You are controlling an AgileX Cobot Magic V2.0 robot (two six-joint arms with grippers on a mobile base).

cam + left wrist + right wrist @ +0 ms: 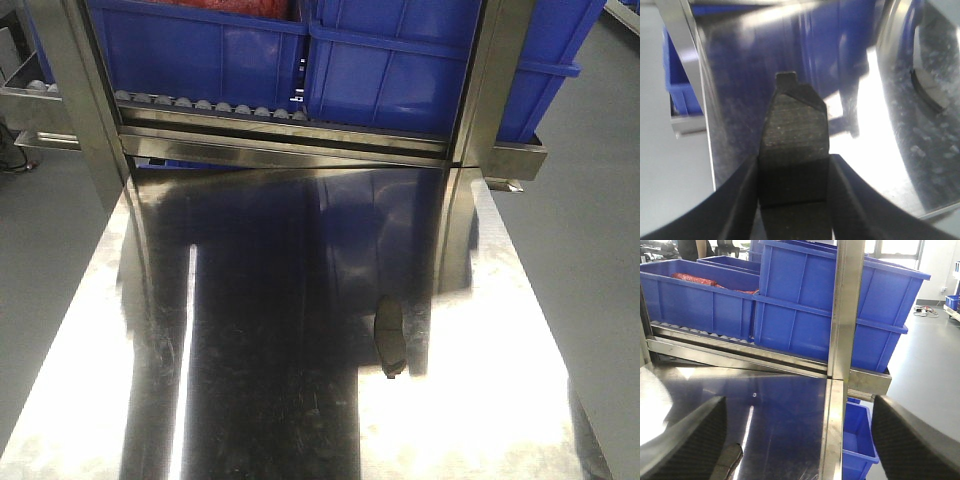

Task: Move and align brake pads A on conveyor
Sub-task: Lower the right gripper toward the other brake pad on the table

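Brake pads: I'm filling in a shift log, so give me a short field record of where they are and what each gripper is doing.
loose brake pad: lying flat on the steel tabletop, right of centre, nothing touching it
held brake pad: clamped between the fingers of the left gripper
left gripper: shut on the held brake pad
right gripper: open, nothing between its fingers
conveyor: in view
background: blue bins on a roller rack

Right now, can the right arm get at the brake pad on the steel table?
Probably yes: the right tool is open and the brake pad lies alone on the tabletop, nothing crowding it.
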